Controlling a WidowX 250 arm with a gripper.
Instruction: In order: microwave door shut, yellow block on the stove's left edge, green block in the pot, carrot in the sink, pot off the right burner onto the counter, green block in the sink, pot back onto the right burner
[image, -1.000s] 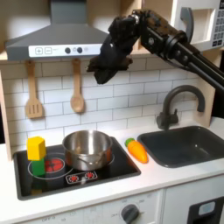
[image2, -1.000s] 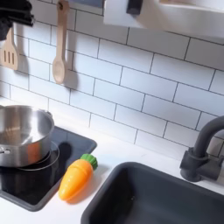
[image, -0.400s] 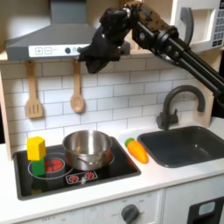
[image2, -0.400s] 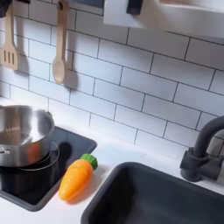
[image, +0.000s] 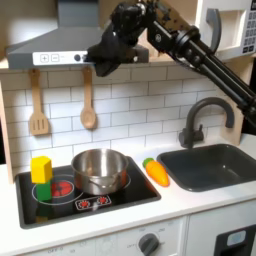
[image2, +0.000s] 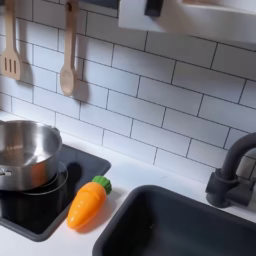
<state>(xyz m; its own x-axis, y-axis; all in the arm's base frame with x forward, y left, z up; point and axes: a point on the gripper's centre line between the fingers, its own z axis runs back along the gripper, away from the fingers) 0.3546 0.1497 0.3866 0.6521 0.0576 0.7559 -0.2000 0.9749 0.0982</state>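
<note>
**Arm swinging up and left, blocks still stacked**

Moving up and toward the first exterior view's left over the last second, the gripper is now hanging high in front of the range hood, well above everything on the stove. Nothing down below is shifting at all between frames. The fingers are nearly closed, though it's all a dark blob from this angle. They don't look like they're carrying anything.

My read is it's travelling over toward the blocks, so the microwave step is probably behind it, though the microwave is cut off at the top right corner and I can't really check the door.

Yellow block is still sitting upright on the green block, at the stove's left edge in the first exterior view, so that step isn't done yet. Pot is sitting on the burner just right of them.

Carrot is lying flat on the white surface between the stove and the sink, just beside both. In the first exterior view its long axis is running diagonally, green top pointing far-left, orange tip pointing near-right. In the second exterior view the carrot is showing green top far, tip near.
</note>
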